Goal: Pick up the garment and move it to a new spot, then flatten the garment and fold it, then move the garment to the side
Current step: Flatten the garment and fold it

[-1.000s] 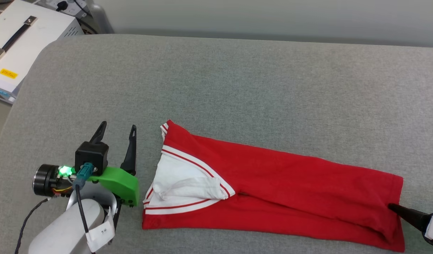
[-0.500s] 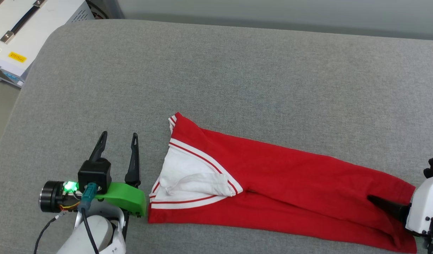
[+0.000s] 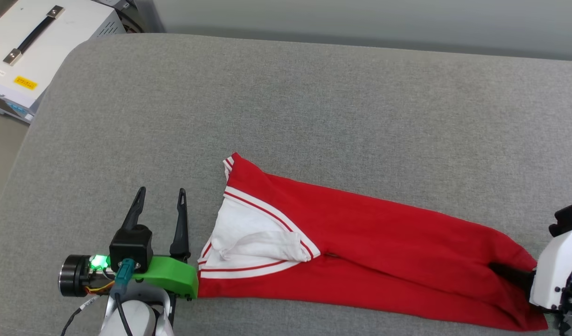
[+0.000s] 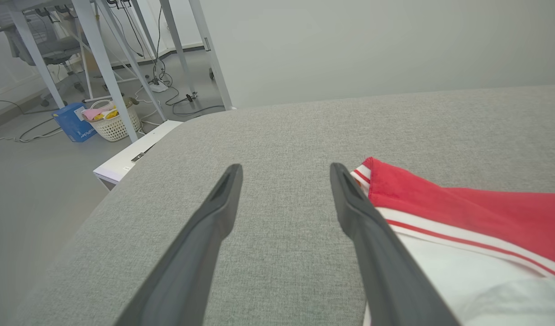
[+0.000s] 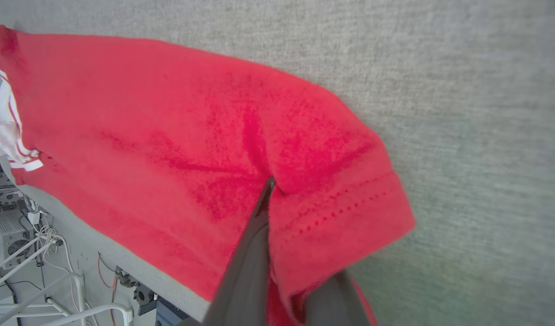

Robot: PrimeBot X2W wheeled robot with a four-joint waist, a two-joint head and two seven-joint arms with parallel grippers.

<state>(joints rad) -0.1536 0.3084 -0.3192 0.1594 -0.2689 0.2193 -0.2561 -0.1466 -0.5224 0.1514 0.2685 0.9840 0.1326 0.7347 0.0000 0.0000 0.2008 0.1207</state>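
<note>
The garment (image 3: 384, 252) lies folded into a long red strip across the grey padded surface (image 3: 314, 107), with its white sleeve and striped trim at the left end. My left gripper (image 3: 160, 196) stands open just left of that end, its right finger beside the trim (image 4: 440, 222), holding nothing (image 4: 284, 167). My right gripper (image 3: 500, 269) is at the strip's right end. In the right wrist view one finger lies on top of the red cloth (image 5: 169, 136) and the other is under the hem, and the cloth puckers at the tip (image 5: 270, 181).
A white case with a black handle (image 3: 29, 42) stands off the surface's far left corner. The left wrist view shows floor, white table legs (image 4: 101, 59), a basket (image 4: 112, 124) and a blue box (image 4: 74, 122) beyond the rounded edge.
My right gripper has slid further in over the hem and closed on it, bunching the cloth there. The left gripper stays open beside the sleeve end. The head camera has shifted.
</note>
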